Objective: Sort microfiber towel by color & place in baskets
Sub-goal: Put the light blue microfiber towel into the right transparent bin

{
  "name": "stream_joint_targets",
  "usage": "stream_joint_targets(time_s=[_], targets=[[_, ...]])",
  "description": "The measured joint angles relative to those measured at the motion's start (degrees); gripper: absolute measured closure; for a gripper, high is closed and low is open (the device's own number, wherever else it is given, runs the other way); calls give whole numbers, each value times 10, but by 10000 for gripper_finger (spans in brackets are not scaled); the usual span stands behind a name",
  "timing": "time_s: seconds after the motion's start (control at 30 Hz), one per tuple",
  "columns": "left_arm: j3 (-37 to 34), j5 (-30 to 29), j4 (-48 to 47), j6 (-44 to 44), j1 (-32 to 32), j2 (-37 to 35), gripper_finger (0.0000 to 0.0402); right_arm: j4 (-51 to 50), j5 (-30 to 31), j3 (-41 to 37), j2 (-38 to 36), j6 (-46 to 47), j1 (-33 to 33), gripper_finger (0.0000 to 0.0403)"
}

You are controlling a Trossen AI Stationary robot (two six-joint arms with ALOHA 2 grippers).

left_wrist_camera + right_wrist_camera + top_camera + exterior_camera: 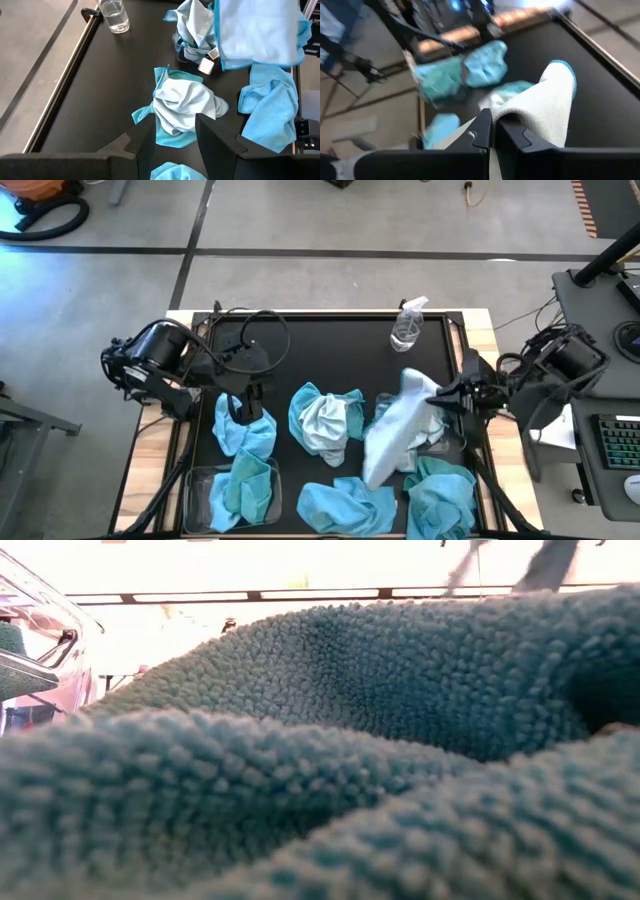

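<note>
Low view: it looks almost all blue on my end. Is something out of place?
Yes. A turquoise towel lies bunched right against the low camera, filling its picture. From above, the right gripper is shut on a pale towel, lifted. The left gripper hangs open over another turquoise towel.

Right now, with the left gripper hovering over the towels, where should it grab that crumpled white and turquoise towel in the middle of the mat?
Grip the raised pale fold at the top of the crumpled towel, coming straight down from above. It sits bunched into a mound, apart from its neighbours, so the peak likely gives the open left gripper something to pinch.
</note>
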Motion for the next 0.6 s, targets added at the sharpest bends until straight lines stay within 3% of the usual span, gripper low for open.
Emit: stream_joint_targets(time_s=[0.17,0.6], targets=[[-4,0,0,0,0,-1,278,-107,-2,8,-1,104,0,394],[-4,0,0,-4,0,-1,278,-103,-77,-23,-5,108,0,394]])
